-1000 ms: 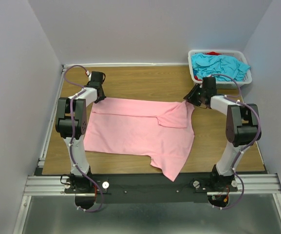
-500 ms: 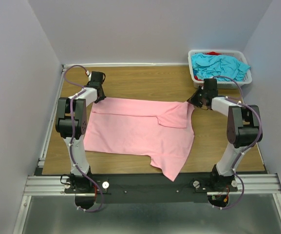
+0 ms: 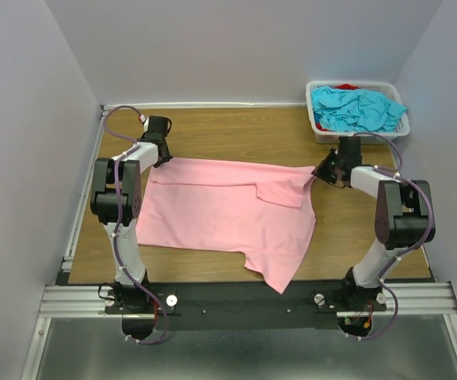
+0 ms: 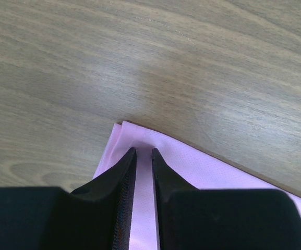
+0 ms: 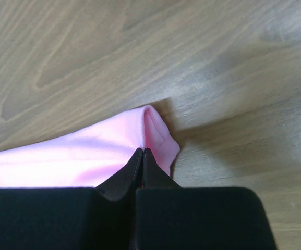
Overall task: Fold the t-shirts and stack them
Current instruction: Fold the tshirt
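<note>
The left gripper (image 4: 142,152) pinched the far left corner of the pink shirt (image 3: 220,210), which lay spread on the table (image 3: 236,134). The right gripper (image 5: 141,152) pinched its far right corner; blue shirts (image 3: 355,107) filled the basket (image 3: 317,125) beyond that corner.

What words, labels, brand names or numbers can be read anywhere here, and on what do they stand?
None: there is no readable text in any view. The pink t-shirt is plain. The turquoise shirts, white basket, wooden table, left gripper and right gripper show no label, brand or number.
</note>
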Action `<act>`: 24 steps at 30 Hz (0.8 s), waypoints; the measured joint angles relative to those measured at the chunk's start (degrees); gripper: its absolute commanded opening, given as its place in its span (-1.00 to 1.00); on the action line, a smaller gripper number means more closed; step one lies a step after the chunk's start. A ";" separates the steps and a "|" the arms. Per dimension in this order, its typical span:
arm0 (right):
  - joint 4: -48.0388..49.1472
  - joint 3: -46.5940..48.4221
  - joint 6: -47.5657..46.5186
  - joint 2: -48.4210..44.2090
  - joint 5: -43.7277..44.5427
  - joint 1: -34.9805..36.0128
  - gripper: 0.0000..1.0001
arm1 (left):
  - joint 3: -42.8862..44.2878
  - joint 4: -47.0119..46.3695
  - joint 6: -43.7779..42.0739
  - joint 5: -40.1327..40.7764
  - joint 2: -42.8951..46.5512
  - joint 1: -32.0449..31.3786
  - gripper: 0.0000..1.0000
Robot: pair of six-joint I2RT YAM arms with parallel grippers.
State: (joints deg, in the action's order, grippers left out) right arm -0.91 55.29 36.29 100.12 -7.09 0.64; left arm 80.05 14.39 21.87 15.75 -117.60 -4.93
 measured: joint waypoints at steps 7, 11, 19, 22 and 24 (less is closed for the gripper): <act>0.15 -0.28 -1.84 2.03 0.04 0.00 -0.49 | 0.11 -0.17 -0.02 0.15 -0.13 0.00 -0.48; 0.20 0.07 -2.89 2.54 -0.79 -0.26 -0.39 | 0.09 -0.26 -0.07 0.20 -0.13 0.00 -0.47; 0.13 3.30 -3.45 2.54 -1.68 -1.42 -0.38 | 0.09 -0.44 -0.44 0.33 -0.15 0.00 -0.41; 0.13 4.70 -3.43 2.62 -2.27 -1.42 -0.38 | 0.11 -0.46 -0.66 0.35 -0.15 0.00 -0.40; 0.24 5.66 -3.43 2.99 -2.71 -1.40 -0.38 | 0.09 -0.48 -0.70 0.37 -0.15 0.00 -0.40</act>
State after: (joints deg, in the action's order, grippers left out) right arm -0.67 60.95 32.86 103.11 -9.80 -0.75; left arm 80.14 13.91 21.17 16.12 -117.75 -4.93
